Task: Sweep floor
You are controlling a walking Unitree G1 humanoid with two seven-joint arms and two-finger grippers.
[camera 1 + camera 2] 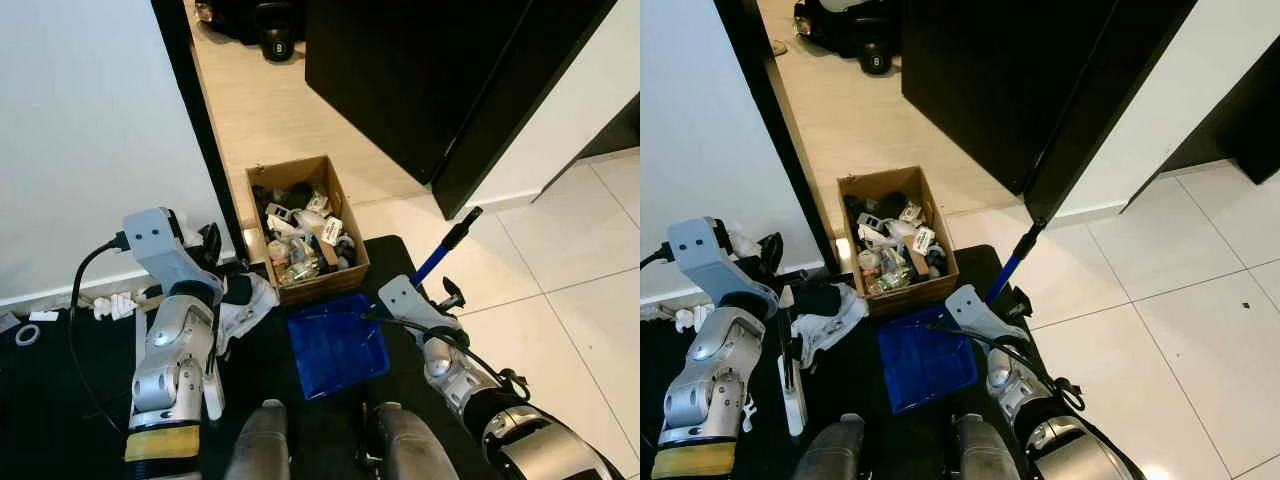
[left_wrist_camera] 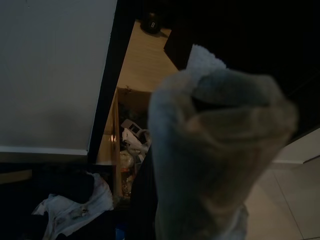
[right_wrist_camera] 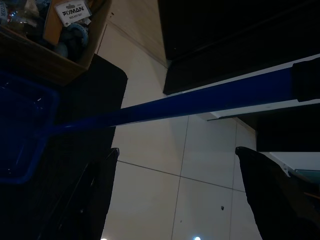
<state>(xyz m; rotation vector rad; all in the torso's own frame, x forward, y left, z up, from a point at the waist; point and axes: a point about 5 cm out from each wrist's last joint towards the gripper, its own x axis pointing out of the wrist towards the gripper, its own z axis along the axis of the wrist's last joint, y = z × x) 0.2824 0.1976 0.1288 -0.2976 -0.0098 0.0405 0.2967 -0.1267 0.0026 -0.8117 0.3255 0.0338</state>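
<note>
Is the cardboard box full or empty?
Full. The box is open at the top, and mixed small items fill it nearly to its rim. It stands on the floor beside the blue dustpan.

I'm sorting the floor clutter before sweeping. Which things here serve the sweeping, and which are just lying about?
For the job:
blue plastic dustpan
its long blue handle

Lying about:
open cardboard box of odds and ends
crumpled white cloth
black kettlebell

— How do we find the light?
— Head views bright and sharp; white tiles (image 1: 1160, 300) show glare low down.
— And the wrists?
— Dim; the pale cloth (image 2: 220, 150) blurs close up.
</note>
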